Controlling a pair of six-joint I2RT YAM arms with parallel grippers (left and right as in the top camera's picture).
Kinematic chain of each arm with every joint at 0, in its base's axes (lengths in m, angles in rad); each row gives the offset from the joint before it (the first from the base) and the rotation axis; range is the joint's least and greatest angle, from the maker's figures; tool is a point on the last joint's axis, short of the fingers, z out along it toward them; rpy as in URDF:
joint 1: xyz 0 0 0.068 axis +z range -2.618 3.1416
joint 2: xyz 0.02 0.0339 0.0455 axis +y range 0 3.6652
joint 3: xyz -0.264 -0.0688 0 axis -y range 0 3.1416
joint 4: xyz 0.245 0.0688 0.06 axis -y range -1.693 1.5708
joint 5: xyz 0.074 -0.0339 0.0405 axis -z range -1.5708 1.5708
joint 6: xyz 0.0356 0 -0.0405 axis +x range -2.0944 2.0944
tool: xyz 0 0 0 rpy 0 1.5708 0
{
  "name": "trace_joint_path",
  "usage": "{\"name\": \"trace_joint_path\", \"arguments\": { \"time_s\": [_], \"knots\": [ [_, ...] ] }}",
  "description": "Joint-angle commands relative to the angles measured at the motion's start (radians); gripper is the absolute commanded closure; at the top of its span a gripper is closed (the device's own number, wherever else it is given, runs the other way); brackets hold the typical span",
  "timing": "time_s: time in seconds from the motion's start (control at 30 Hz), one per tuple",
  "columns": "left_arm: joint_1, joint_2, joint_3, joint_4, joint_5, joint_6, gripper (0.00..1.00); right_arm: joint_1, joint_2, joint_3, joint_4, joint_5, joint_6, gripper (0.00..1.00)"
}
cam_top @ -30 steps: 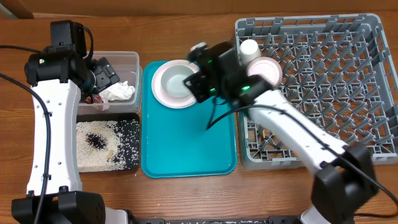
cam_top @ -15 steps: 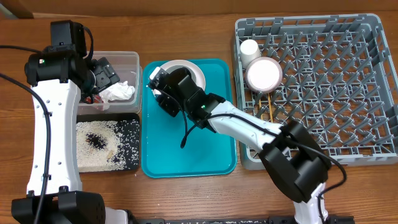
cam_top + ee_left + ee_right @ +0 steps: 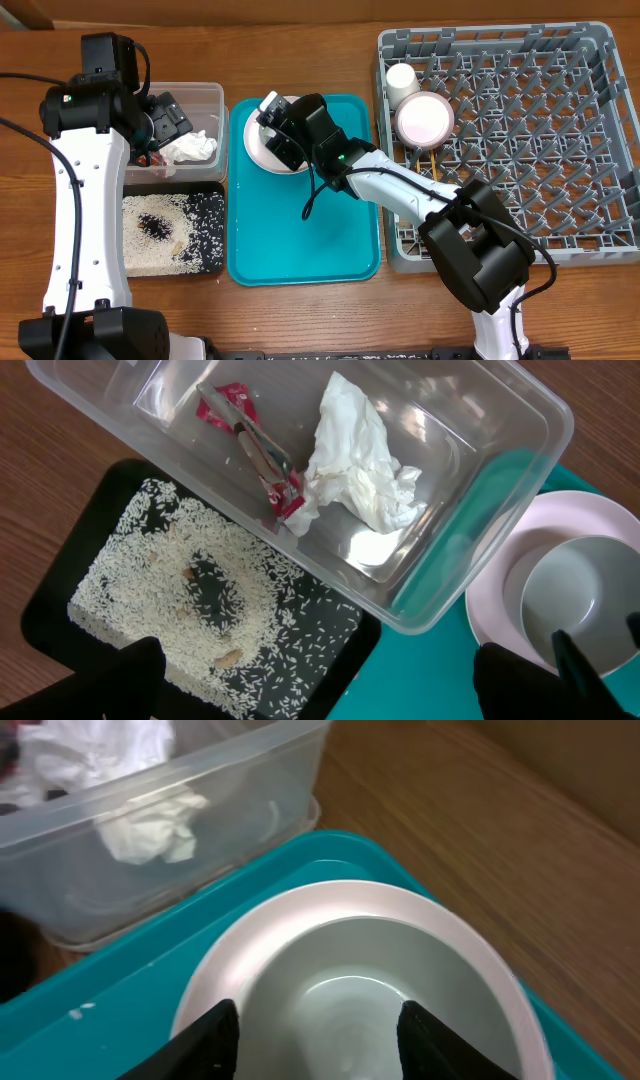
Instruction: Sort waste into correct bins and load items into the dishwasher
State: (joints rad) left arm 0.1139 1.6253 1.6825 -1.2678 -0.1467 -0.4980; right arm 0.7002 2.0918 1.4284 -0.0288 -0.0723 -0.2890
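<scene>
On teal tray (image 3: 300, 235), plate (image 3: 250, 945) w/ bowl (image 3: 350, 990) not yet loaded; right jaws half open above bowl, empty. Left jaws wide, empty. Napkin (image 3: 360, 460), wrapper (image 3: 255, 450) in clear tub (image 3: 480, 560), rice (image 3: 170, 590) in black tray (image 3: 50, 620); cup (image 3: 401, 78), 2nd bowl (image 3: 424, 118), chopsticks (image 3: 432, 180) in rack (image 3: 530, 170).

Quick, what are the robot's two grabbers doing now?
Left gripper: open, empty, above the clear rectangular plastic tub.
Right gripper: open, empty, over the small grey round bowl.

Right arm swings left over the teal plastic serving tray (image 3: 300, 240)
The right gripper (image 3: 320, 1042) has moved from the tray's right side to above the small pale bowl (image 3: 350, 982) in the round pale-pink plate (image 3: 235, 965), its jaws now wider.
</scene>
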Motion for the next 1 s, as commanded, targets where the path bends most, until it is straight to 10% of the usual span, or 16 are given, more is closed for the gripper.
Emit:
{"name": "trace_joint_path", "arguments": {
  "time_s": [0.0,0.97],
  "knots": [
    [0.003,0.006,0.014,0.001,-0.006,0.008,0.0,0.006,0.003,0.024,-0.007,-0.115,0.005,0.48],
    [0.003,0.006,0.014,0.001,-0.006,0.008,0.0,-0.006,0.025,0.024,-0.134,-0.066,0.0,0.47]
  ]
}}
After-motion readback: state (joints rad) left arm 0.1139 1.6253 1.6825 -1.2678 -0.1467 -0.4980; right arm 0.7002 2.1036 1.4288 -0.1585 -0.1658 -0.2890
